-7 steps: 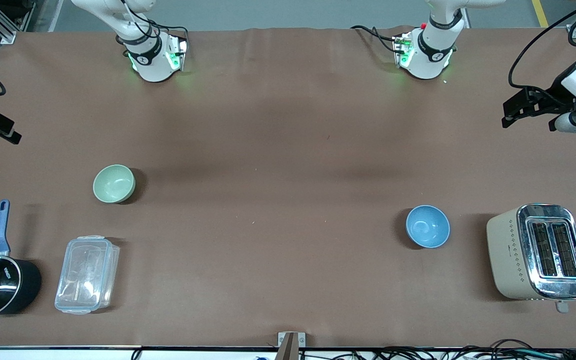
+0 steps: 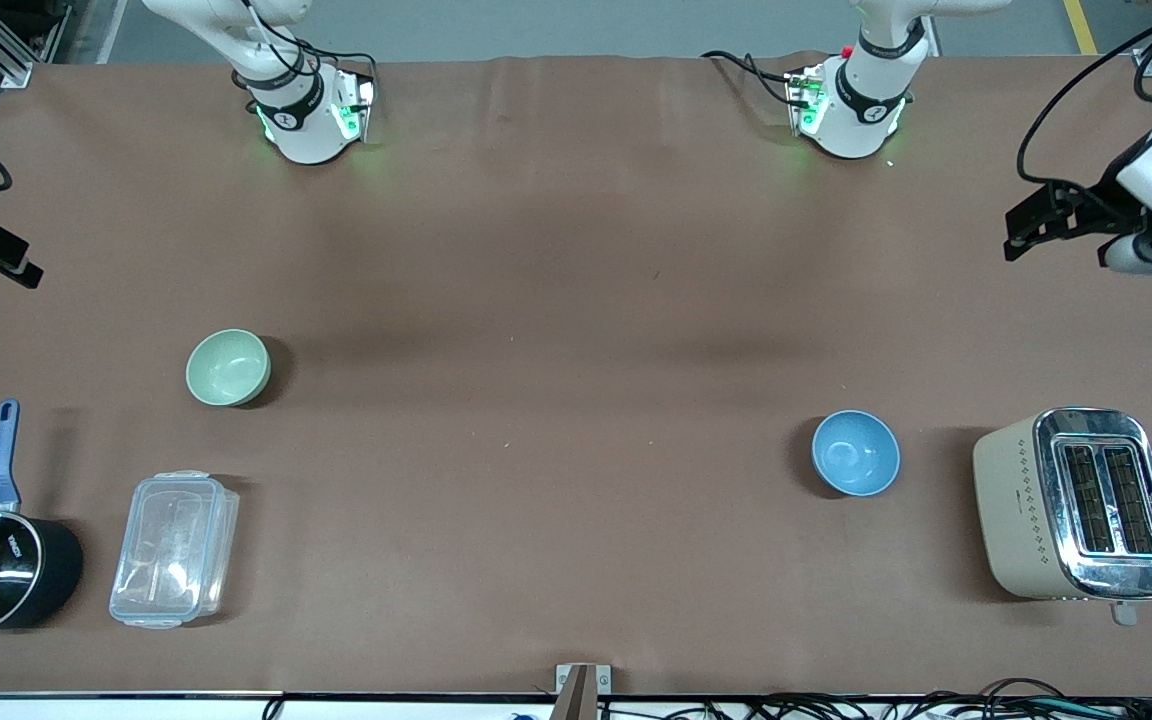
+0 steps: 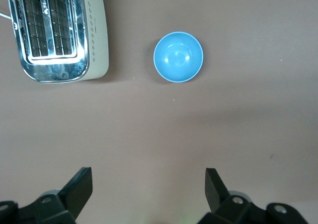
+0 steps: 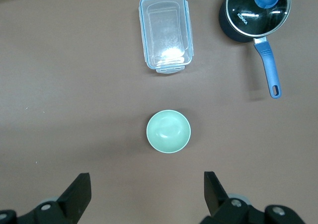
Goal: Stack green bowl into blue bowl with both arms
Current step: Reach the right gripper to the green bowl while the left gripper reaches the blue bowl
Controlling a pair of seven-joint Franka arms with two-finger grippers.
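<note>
Brown table (image 2: 576, 300) — green bowl (image 2: 227, 367) and blue bowl (image 2: 855, 452) well apart.

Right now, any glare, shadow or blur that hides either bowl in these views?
Front view: soft shadows beside the green bowl and blue bowl, both sharp. Left wrist view: faint sheen inside the blue bowl, strong reflections on the toaster. Right wrist view: bright glare on the clear container; green bowl clear.
</note>
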